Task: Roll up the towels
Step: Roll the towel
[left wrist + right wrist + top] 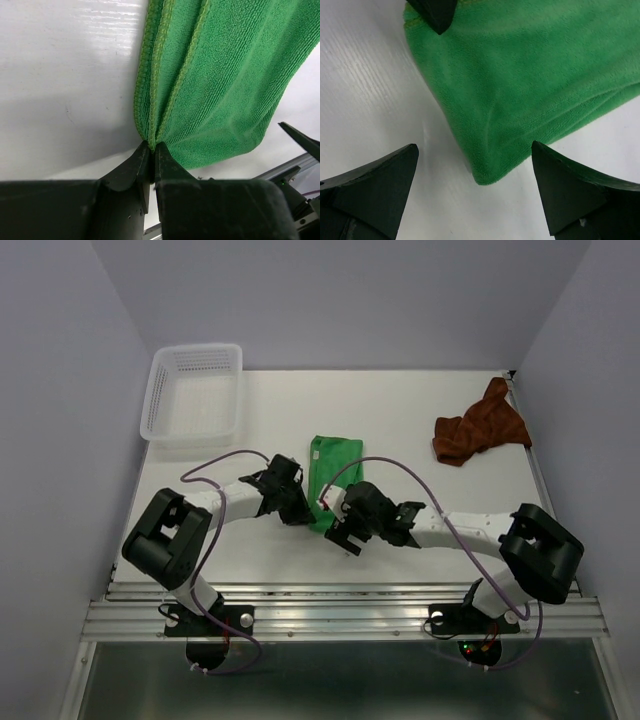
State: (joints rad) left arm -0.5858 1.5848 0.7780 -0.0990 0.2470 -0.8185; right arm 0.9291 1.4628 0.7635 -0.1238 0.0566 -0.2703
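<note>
A green towel [330,472], folded into a long strip, lies in the middle of the white table. My left gripper [296,506] is shut on the hemmed near left corner of the green towel [210,75]; its fingertips [142,159] pinch the stitched edge. My right gripper [345,527] is open, its jaws wide apart on either side of the towel's near right corner [520,90], just above the table. A brown towel [478,425] lies crumpled at the far right.
A white plastic basket [193,393] stands at the far left corner. The left gripper's tip [432,12] shows at the top of the right wrist view. The table's near edge is a metal rail [340,615].
</note>
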